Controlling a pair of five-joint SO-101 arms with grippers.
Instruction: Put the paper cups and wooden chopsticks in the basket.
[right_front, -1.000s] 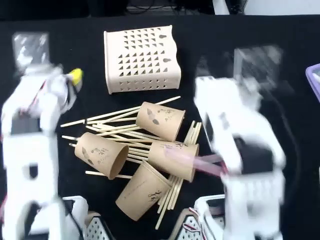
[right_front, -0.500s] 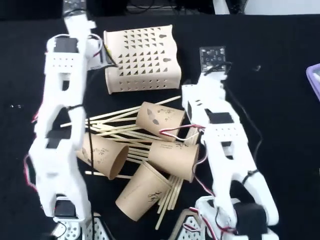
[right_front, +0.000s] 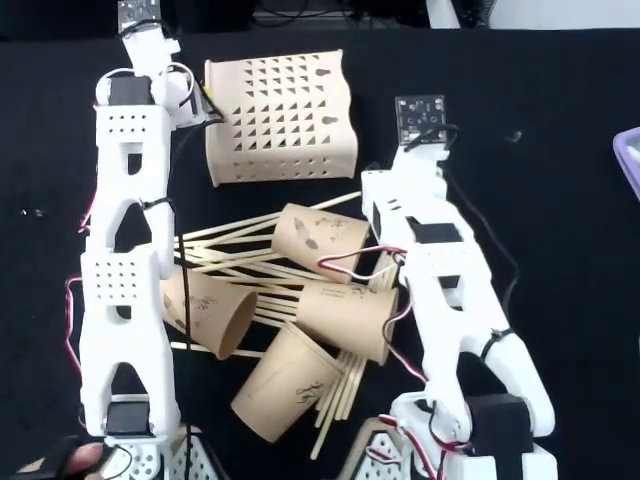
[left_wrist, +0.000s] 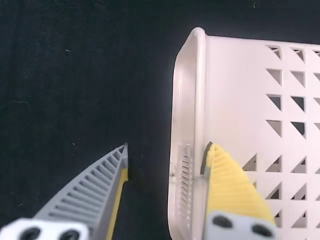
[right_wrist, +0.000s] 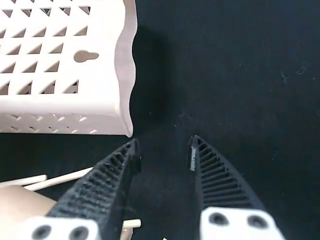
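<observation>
Since the earlier frame the left arm has extended slightly farther and the cream perforated plastic basket has shifted a little on the black tabletop.

The basket lies on its side at the far end, perforated wall up; its interior is hidden. The left tool is spread wide across the basket's end rim: the yellow finger lies over the perforated wall, the grey finger over bare tabletop. The right tool is released, with black fingers parted above the tabletop just beside the basket's wavy-edged corner.

Four brown paper cups lie on their sides over scattered wooden chopsticks, all outside the basket. The white arms cover part of one cup and several chopsticks. A purple object is cut off at the edge. Beyond the tabletop, dark equipment is hard to make out.
</observation>
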